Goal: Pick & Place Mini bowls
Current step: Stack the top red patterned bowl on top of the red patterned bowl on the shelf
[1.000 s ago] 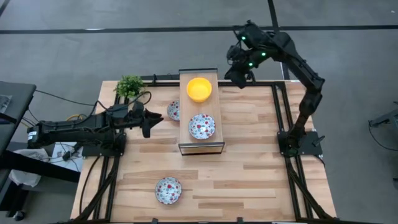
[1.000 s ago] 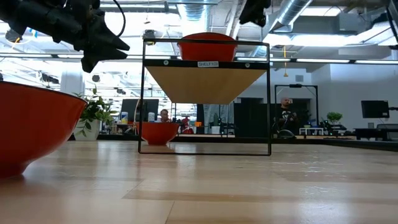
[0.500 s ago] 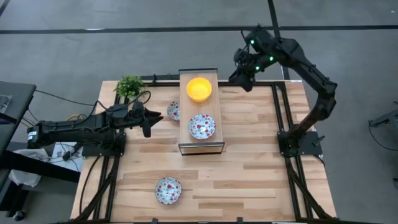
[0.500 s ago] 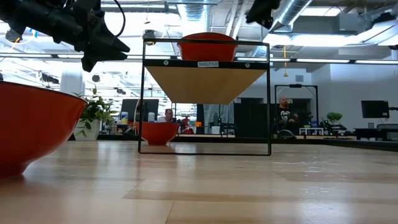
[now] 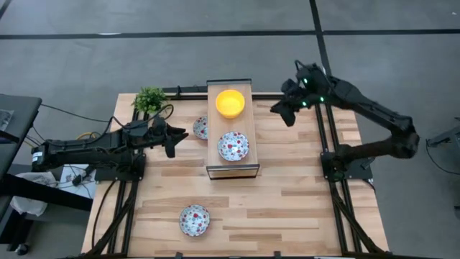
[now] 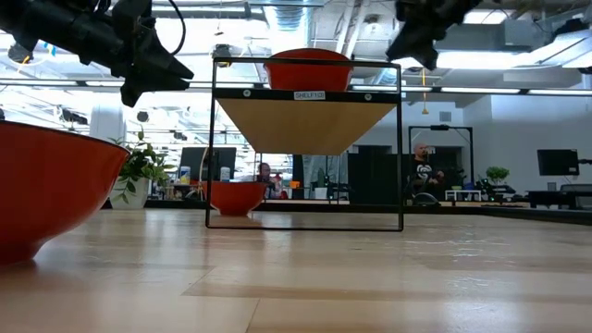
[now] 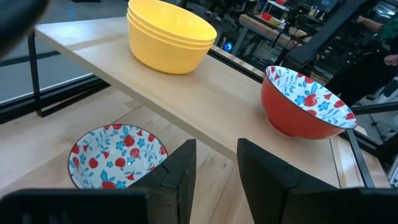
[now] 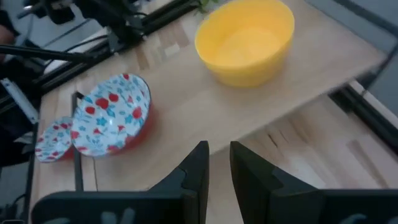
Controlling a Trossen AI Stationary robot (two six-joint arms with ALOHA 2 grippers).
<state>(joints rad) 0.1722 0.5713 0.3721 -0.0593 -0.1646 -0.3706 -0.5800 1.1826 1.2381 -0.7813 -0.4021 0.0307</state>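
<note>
A raised wooden shelf (image 5: 231,167) stands mid-table. On it sit a stack of yellow mini bowls (image 5: 230,103) (image 7: 171,36) (image 8: 245,38) and one floral mini bowl (image 5: 233,146) (image 7: 308,102) (image 8: 112,118). Another floral bowl (image 5: 200,128) (image 7: 117,155) rests on the table beside the shelf's left side. A third (image 5: 195,220) sits near the table's near edge. My left gripper (image 5: 176,137) (image 7: 216,171) hovers left of the shelf, open by a narrow gap. My right gripper (image 5: 282,113) (image 8: 219,168) hovers right of the shelf's far end, open by a narrower gap.
A small green potted plant (image 5: 149,99) stands at the table's far left corner. Black frame rails (image 5: 329,137) run along the table's sides. Bare wood lies right of the shelf and across the near half. In the low view, people sit in the room behind.
My right gripper has swung away from above the shelf's far end, toward the table's right and near side, and dropped somewhat as the arm drew back toward its base. Left arm and bowls have kept still.
</note>
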